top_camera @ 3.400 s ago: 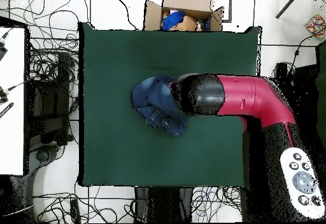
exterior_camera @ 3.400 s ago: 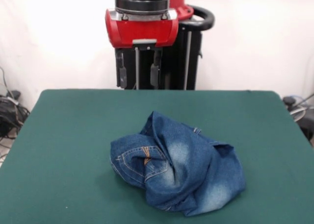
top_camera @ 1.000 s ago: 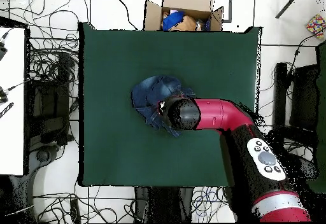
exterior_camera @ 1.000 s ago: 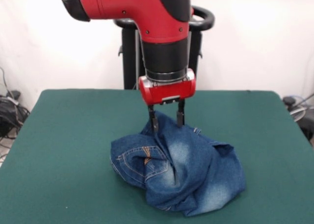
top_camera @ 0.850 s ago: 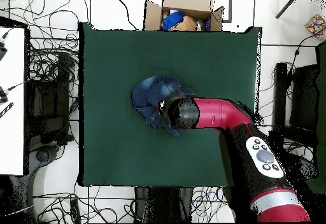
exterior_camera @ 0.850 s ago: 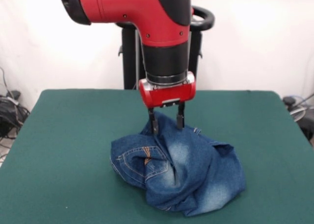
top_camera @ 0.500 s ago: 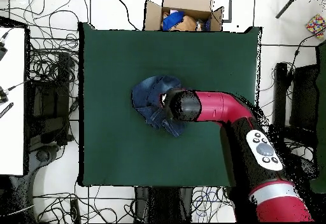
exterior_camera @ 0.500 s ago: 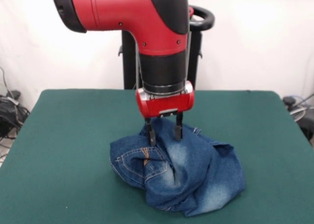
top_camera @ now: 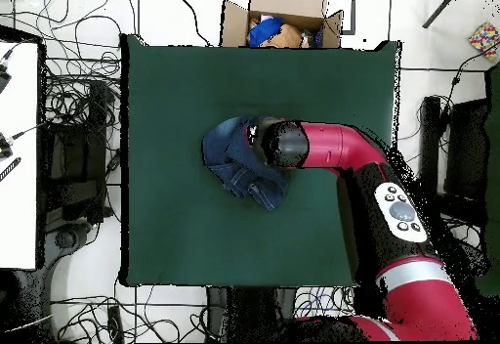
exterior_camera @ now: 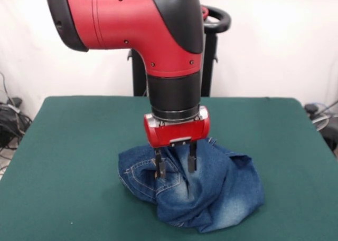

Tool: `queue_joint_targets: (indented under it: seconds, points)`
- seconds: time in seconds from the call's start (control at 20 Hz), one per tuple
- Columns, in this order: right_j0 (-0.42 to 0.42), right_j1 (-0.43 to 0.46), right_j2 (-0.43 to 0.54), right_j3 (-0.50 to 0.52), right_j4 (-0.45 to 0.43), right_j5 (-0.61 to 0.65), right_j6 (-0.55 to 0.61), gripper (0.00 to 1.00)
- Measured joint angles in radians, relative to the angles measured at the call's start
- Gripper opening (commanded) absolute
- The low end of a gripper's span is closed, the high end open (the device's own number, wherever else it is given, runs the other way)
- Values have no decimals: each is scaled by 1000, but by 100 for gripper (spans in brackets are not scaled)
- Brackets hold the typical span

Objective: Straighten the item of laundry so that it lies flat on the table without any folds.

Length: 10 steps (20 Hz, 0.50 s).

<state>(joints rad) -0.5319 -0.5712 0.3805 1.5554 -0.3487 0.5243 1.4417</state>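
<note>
Jeans [exterior_camera: 195, 191] in a crumpled heap on the green worktop [exterior_camera: 68, 162], near the front edge in the front view, roughly mid-width. Many folds, faded whitish patches on the front and right lobes, tan stitching and a pocket seam showing on the left lobe. Not flat. In the overhead view the jeans [top_camera: 229, 164] sit about mid-worktop [top_camera: 166, 96], partly covered by the arm.

Gripper [exterior_camera: 175, 165] right over the heap, pointing straight down. Jaws apart, one finger on the left pocket area, the other at the central fold, tips down at or in the denim; cloth between them, not pinched. Red wrist housing just above the fabric. Red and black arm [top_camera: 337, 154] reaches across the heap from the right in the overhead view.

Beyond the worktop's far edge overhead: open cardboard box [top_camera: 283, 22] with blue and tan stuff inside, cables [top_camera: 73, 96] on the floor.
</note>
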Motion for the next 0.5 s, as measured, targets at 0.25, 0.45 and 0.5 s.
queue_joint_targets:
  seconds: [0.25,0.45,0.5]
  points:
    - [2,5,0,-12,0,0,0,100]
    - [3,3,-1,-11,0,0,0,100]
    - [2,1,-1,-11,0,1,0,100]
